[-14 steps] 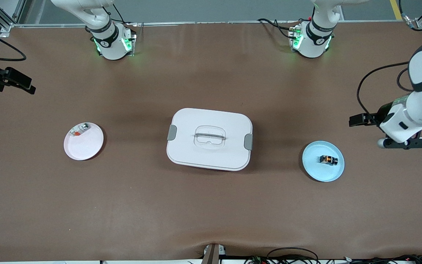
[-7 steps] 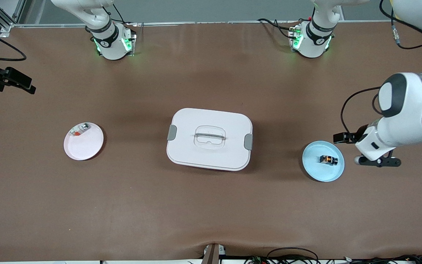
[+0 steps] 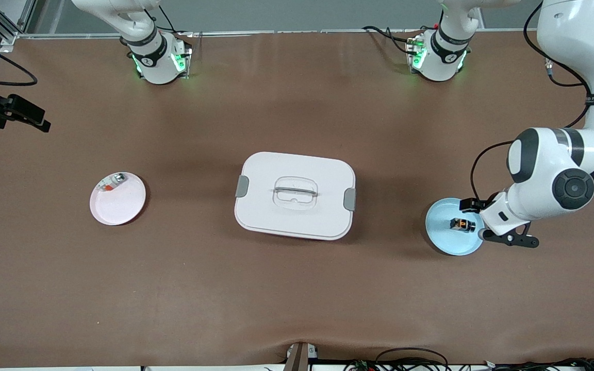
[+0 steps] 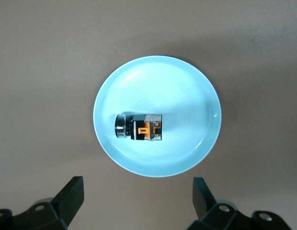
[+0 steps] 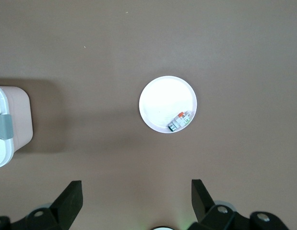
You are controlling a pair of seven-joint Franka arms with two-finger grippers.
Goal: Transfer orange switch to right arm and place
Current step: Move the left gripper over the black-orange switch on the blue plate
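**Now the left arm lines up over the orange switch**

Starting at the right arm's end of the table (image 3: 297, 309), the pink plate (image 3: 118, 198) carries a small silvery-clear part (image 3: 112, 182). The right gripper (image 5: 136, 201) waits high above that plate, fingers spread, holding nothing. Beside it sits the white lidded box (image 3: 295, 195) — the landmark. Toward the left arm's end from the box, the orange switch (image 3: 462, 224) lies on the blue plate (image 3: 444, 237). The left gripper (image 4: 137, 199) hangs over it, released and empty. Judged step: approach before pickup — next comes centring, descending and closing. No readable writing shows.
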